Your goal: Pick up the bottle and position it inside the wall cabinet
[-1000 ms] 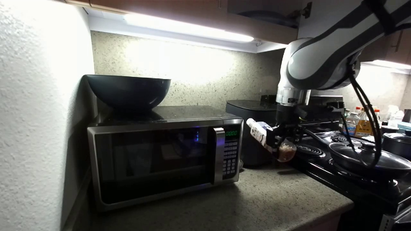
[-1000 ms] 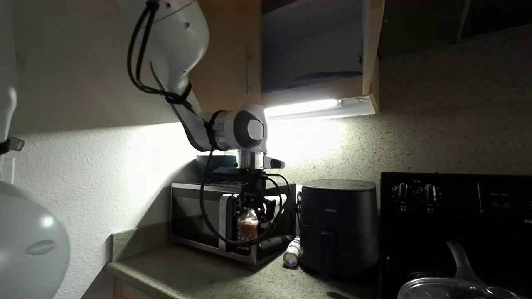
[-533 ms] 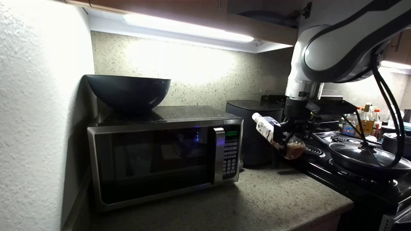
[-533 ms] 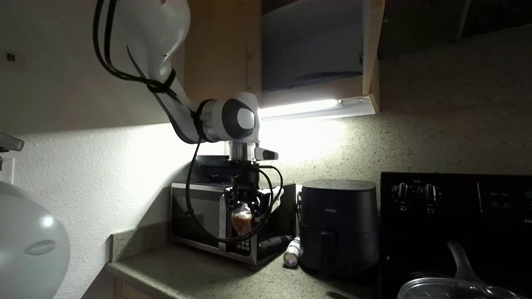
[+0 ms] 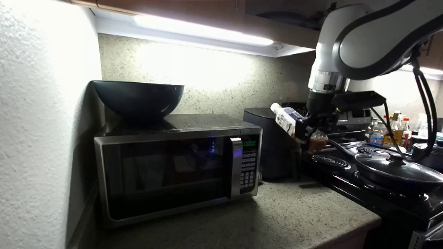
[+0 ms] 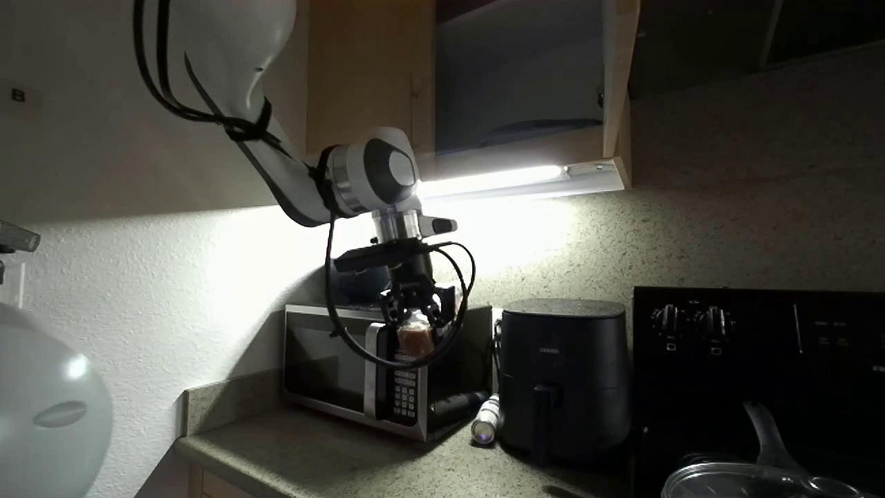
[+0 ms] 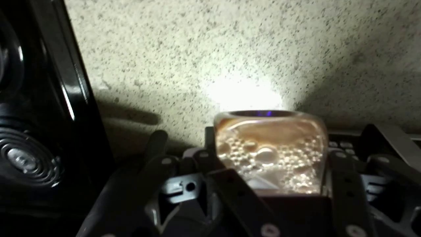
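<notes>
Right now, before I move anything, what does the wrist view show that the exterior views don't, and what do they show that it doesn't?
Only the wrist view shows separate bubbles inside the bottle and a white glare patch on the speckled countertop.

Only the exterior views show the open wall cabinet, its light strip, the dark bowl on top of the microwave and, in an exterior view, the bottle's white cap.

All three share the bottle held in the gripper, the speckled countertop, and parts of the microwave and the electric coil stove.
</notes>
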